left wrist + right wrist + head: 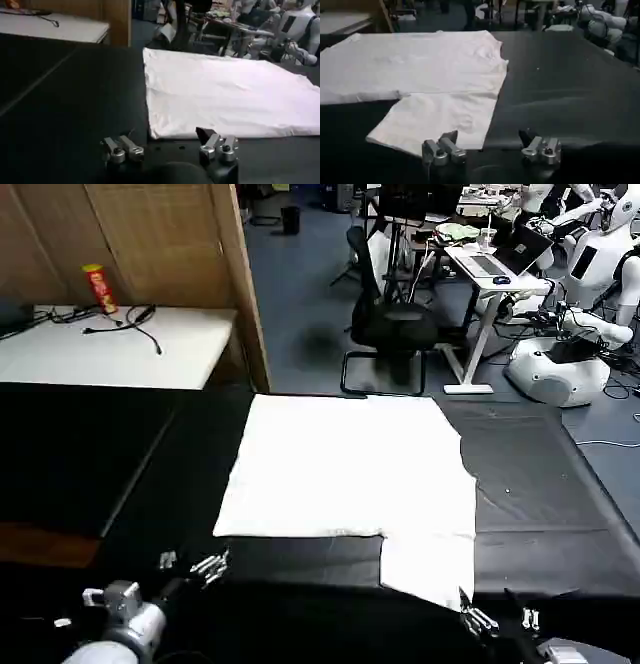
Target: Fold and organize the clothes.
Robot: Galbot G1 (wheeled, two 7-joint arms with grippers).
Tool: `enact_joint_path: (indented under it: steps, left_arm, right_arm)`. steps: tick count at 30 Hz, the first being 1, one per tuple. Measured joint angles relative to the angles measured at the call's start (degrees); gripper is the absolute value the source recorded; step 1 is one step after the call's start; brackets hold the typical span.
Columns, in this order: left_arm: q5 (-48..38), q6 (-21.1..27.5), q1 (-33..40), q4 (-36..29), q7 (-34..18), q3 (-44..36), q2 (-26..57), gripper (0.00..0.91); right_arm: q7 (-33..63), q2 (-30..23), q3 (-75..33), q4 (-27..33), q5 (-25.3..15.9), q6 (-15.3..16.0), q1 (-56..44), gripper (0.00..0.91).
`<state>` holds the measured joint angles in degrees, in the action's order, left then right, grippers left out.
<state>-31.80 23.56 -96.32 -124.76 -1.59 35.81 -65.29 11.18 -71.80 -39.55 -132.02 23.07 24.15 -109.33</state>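
Two end effectors hover released at the near table (pixel 560 484) edge: left end effector (pixel 190 564) left of the flat white T-shirt (pixel 350 469), right end effector (pixel 500 621) by its near-right flap.

Lighting's pretty even, looks like overhead room light. The white T-shirt (pixel 350 469) comes out bright, nearly blown out, with the folds barely showing, while the black table (pixel 540 484) eats up all detail. Soft sheen on the table in the right wrist view. Background's soft and a bit smeary.
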Motion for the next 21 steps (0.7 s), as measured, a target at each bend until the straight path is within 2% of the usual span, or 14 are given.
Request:
enact_joint_path:
  steps: [11, 13, 14, 15, 16, 17, 18, 19, 20, 21]
  left_arm:
    - [0.8, 1.1, 4.8, 3.4, -0.5, -2.2, -0.9, 0.878]
    - [0.9, 1.1, 5.5, 4.2, -0.4, -2.3, -1.0, 0.839]
    - [1.0, 1.1, 5.7, 4.6, -0.4, -2.4, -1.1, 0.751]
    - [1.0, 1.1, 6.0, 5.1, -0.3, -2.5, -1.1, 0.712]
    - [1.2, 0.9, 6.3, 5.6, -0.3, -2.5, -1.1, 0.663]
    - [1.2, 0.9, 6.4, 6.0, -0.2, -2.5, -1.1, 0.536]
    - [1.3, 0.8, 6.5, 6.5, -0.1, -2.5, -1.1, 0.468]
    - [1.6, 0.9, 6.6, 6.8, 0.0, -2.6, -1.2, 0.312]
    - [1.8, 0.9, 6.6, 7.1, 0.1, -2.6, -1.2, 0.146]
    - [1.9, 0.9, 6.6, 7.4, 0.1, -2.6, -1.2, 0.127]
  right_arm:
    - [0.4, 0.1, 2.7, 4.5, 0.0, 3.0, 8.2, 0.878]
    - [0.6, -0.3, 3.2, 5.2, 0.1, 3.3, 8.8, 0.878]
    - [0.7, -0.4, 3.4, 5.4, 0.1, 3.3, 8.9, 0.878]
    - [0.7, -0.6, 3.5, 5.8, 0.1, 3.2, 9.1, 0.848]
    - [0.8, -0.7, 3.7, 6.0, 0.1, 3.2, 9.3, 0.761]
    - [0.8, -0.8, 3.8, 6.2, 0.1, 3.2, 9.5, 0.683]
    - [0.8, -0.9, 3.9, 6.3, 0.1, 3.2, 9.6, 0.644]
    - [0.8, -1.0, 3.9, 6.3, 0.0, 3.1, 9.6, 0.605]
    - [0.8, -1.1, 4.0, 6.4, 0.0, 3.1, 9.6, 0.507]
    - [0.8, -1.1, 4.1, 6.4, 0.0, 3.1, 9.6, 0.400]
